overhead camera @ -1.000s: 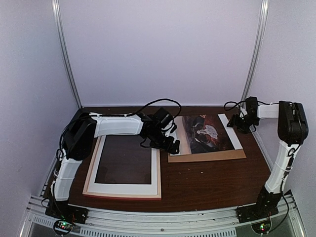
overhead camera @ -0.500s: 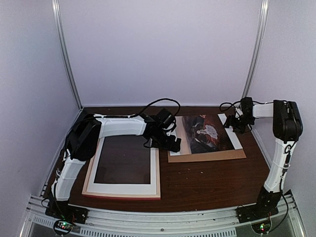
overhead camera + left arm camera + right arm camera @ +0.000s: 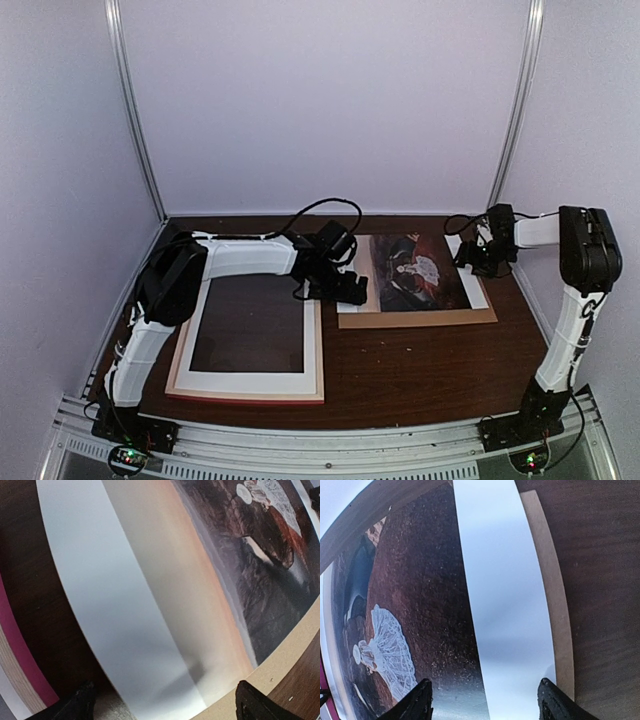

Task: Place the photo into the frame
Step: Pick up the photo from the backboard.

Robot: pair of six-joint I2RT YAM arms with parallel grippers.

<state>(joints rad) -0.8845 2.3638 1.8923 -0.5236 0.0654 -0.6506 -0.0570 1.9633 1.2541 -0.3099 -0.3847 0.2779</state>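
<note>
The photo (image 3: 415, 270), a dark landscape with a pale figure, lies face up on a brown backing board (image 3: 420, 317) right of centre. The frame (image 3: 315, 350) lies flat at the left, its pink edge (image 3: 20, 655) showing in the left wrist view. My left gripper (image 3: 350, 290) is low over the photo's (image 3: 225, 580) left white margin, open (image 3: 165, 702), nothing between the fingers. My right gripper (image 3: 472, 255) hovers open (image 3: 485, 697) over the photo's (image 3: 420, 580) right white margin, fingertips astride that strip.
The backing board (image 3: 550, 580) sticks out past the photo on its right and near sides. Dark wooden table (image 3: 420, 370) lies in front of the board. White walls and two metal posts close in the back and sides.
The left gripper has barely moved over the photo's left margin. The right gripper has moved left and a little nearer, over the right margin. The photo has turned slightly, its right end now nearer; the frame lies as before.
</note>
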